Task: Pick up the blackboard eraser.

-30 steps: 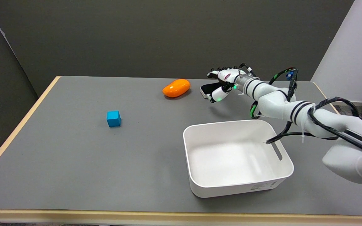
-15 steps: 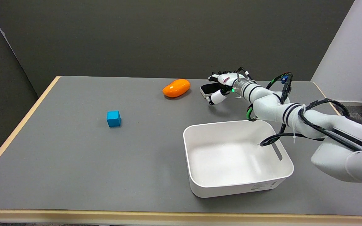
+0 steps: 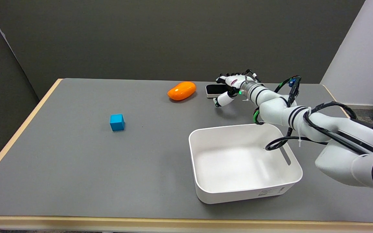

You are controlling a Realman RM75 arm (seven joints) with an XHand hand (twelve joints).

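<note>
The eraser (image 3: 215,90) lies flat on the far part of the bench (image 3: 76,161), just to the right of the orange thing (image 3: 181,90) and well behind the white bin (image 3: 298,168). The right hand (image 3: 230,89) is at its right end, fingers above and the thumb lower in front. I cannot tell if the fingers already press on it or are only around it; the eraser seems to rest on the bench.

To do this step well, I think the hand should go a little more down and forward, so the fingers take the far long side and the thumb the near one. Close at the middle, not at the end, or the eraser may turn. Then lift straight up, away from the orange thing.
</note>
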